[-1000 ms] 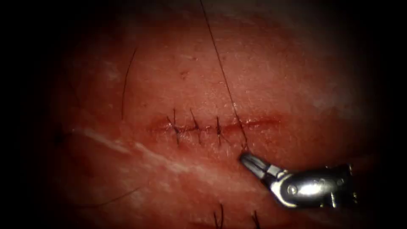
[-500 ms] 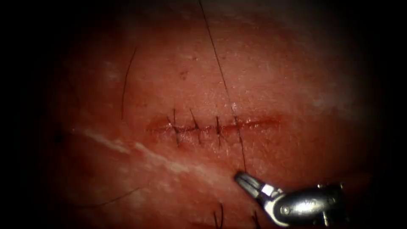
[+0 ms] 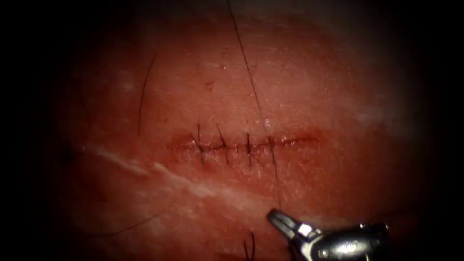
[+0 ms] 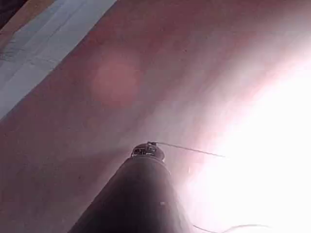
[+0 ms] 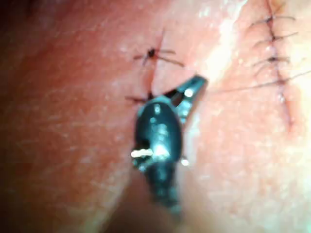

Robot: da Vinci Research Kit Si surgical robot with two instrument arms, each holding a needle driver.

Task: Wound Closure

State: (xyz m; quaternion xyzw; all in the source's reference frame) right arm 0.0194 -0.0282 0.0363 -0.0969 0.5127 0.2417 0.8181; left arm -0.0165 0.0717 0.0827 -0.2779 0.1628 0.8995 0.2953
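Tissue [image 3: 145, 203] carries the cut [image 3: 241, 144], crossed by stitches. Endoscope: the right tool [image 3: 279, 220], below the cut, has its jaws pressed together on the thread [image 3: 251, 92]. Left wrist: the left tool [image 4: 147, 150], jaw state unreadable. Right wrist: cut thread ends [image 5: 153, 52].

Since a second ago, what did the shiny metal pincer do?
The right arm's shiny metal pincer, shut on the thin dark thread, slid down the endoscope view, away from the stitched red cut, drawing more thread out below it. The three short dark stitches and the pink pork tissue stayed put.
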